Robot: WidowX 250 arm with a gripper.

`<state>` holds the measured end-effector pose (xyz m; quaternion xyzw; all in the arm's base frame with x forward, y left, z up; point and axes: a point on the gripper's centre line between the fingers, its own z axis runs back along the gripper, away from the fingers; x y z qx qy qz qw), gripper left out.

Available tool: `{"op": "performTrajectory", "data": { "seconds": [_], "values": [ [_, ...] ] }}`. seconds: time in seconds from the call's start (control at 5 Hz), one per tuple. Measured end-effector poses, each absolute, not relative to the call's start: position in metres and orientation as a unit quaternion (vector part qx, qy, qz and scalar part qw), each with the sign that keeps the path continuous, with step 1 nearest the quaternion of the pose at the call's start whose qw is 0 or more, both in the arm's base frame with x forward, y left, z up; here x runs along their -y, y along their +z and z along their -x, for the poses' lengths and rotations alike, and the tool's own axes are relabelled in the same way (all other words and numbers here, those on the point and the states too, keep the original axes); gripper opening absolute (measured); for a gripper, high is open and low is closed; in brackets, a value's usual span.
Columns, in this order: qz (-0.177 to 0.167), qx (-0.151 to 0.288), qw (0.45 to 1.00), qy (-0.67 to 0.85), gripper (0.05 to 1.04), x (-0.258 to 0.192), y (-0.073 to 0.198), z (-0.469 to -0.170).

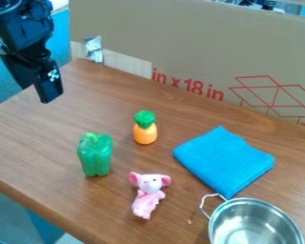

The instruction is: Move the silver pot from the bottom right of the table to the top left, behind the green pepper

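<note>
"Five things on the bench (72,190), by my count. Where's the pincer (40,91)?"

"Upper left, raised by the bench's far left corner. I can't tell whether it's clenched or released."

"What's closest to it?"

"The green pepper (95,155), left of the middle and well apart from the pincer. Its pale green stem points up toward the top of the view."

"And beside that?"

"To the right and a bit farther back, a small orange toy (145,135) with a leafy green top (a pineapple, by the look of it). Nearer the camera is a plush animal (148,195), with big pink ears, a white face and a pink body."

"What about the right side?"

"A folded blue cloth (223,159) lies flat there. Just below it sits a shiny metal pot (254,224), running off the bottom of the view, its open top facing up. The pot's wire handle (203,206) loops out to the left, near the cloth's lowest corner; I can't say if they touch."

"Behind all that?"

"A big cardboard panel (180,43) along the bench's far edge, with red lettering and a line drawing. Silvery tape (94,49) sticks to its left part."
</note>
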<state>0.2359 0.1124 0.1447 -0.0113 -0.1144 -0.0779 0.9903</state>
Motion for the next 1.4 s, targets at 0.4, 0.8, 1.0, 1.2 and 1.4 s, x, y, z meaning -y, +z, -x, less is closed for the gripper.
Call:
{"op": "performTrajectory", "data": {
  "seconds": [0.4, 0.8, 1.0, 1.2, 1.4],
  "values": [
    [0.029, 0.121, 0.986, -0.112, 1.005, -0.08, 0.149, -0.225],
    [0.041, 0.149, 0.971, -0.185, 1.005, -0.03, 0.161, -0.211],
    [0.06, 0.15, 0.961, -0.226, 1.005, 0.009, 0.155, -0.212],
    [0.076, 0.127, 0.94, -0.308, 1.005, 0.057, 0.14, -0.215],
    [0.076, 0.118, 0.925, -0.354, 1.005, 0.093, 0.131, -0.211]
  ]
}}
